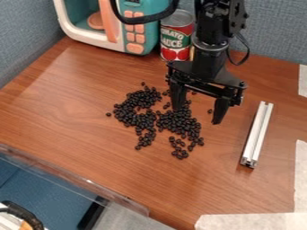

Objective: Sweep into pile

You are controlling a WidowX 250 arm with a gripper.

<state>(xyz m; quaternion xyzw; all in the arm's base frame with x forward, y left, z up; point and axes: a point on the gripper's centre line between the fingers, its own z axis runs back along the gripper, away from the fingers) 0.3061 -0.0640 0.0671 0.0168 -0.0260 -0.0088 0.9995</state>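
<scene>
Black beans (180,120) lie scattered on the brown table in an uneven, curved patch left of the middle, with several loose ones around its edges. The black gripper (198,114) hangs down over the right part of the beans, its two fingers wide apart. The left finger comes down at the beans' upper right part and hides some of them; the right finger is to the right of the patch, near one loose bean. Nothing is held between the fingers. Whether the tips touch the table, I cannot tell.
A silver metal bar (258,134) lies right of the gripper. Behind stand a red tomato sauce can (176,38) and a teal and white toy microwave (146,33). Pale tape (252,221) marks the right and front edges. A clear strip (72,177) runs along the left front edge.
</scene>
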